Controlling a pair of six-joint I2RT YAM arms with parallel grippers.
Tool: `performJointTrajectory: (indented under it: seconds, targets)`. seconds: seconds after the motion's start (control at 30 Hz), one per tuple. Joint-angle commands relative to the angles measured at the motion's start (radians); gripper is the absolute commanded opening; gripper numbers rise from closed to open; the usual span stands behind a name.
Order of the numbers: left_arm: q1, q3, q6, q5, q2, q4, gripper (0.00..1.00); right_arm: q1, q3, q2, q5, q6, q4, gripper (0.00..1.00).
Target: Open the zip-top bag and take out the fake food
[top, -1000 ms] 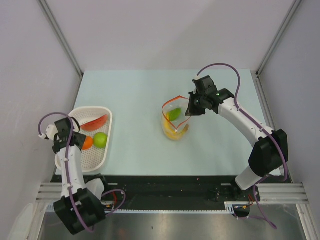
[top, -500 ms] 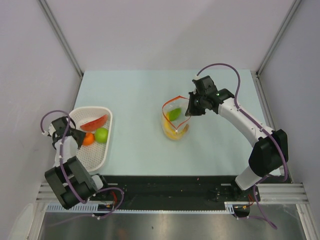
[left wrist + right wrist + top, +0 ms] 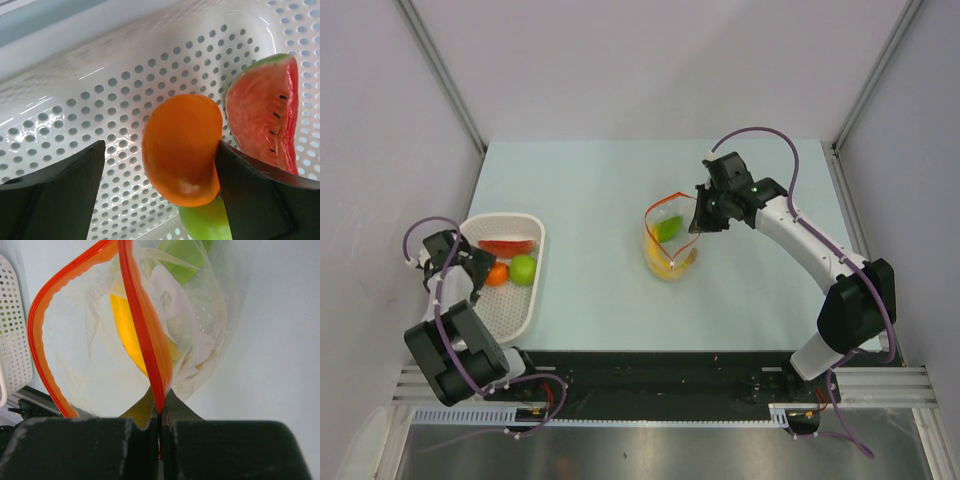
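**Orange piece let go in the basket; bag not yet emptied**

The orange piece (image 3: 182, 150) is seen lying on the perforated floor of the basket (image 3: 510, 315), between the spread fingers of the left claw (image 3: 160, 150). A gap shows on one side of it and the other finger is only at its edge, so it is judged released rather than gripped. Within the last second the left arm has been lowered a little at the basket's outer edge. The watermelon slice (image 3: 265, 115) has also been left at a flatter angle. One more delivery is taken to be finished.

Three pieces are counted in the basket: the orange piece, a green fruit (image 3: 523, 268) against it, and the slice just beyond.

The bag (image 3: 670, 245) stands upright on the surface (image 3: 590, 190), well apart from the basket on the right arm's side, and has not moved. Its mouth is held wide by the right claw (image 3: 160, 410), which is pressed together on the red zip strip (image 3: 142, 325). A green piece (image 3: 667, 229) and a yellow banana (image 3: 125, 320) are left inside and are judged still to be removed.
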State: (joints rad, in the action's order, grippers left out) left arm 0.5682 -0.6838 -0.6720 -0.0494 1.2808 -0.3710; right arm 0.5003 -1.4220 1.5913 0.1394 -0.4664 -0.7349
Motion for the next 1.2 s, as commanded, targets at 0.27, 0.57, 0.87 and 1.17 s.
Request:
performJointTrajectory:
  seconds: [0.27,0.57,0.87,1.17]
  targets:
    - [-0.465,-0.143,0.037,-0.099,-0.265,-0.083,0.86,0.026,-0.014,-0.019,0.02,0.011,0.043,0.0]
    - [-1.017,-0.413,0.006,0.126,-0.072,0.142,0.79,0.038,-0.017,-0.027,0.02,0.012,0.04,0.0]
    - [-1.286,-0.801,0.012,0.146,0.316,0.006,0.46,0.046,-0.034,-0.039,0.012,0.014,0.026,0.0]
    - [-1.331,-0.968,0.108,0.146,0.552,-0.242,0.33,0.012,-0.049,-0.054,-0.06,0.014,-0.018,0.0]
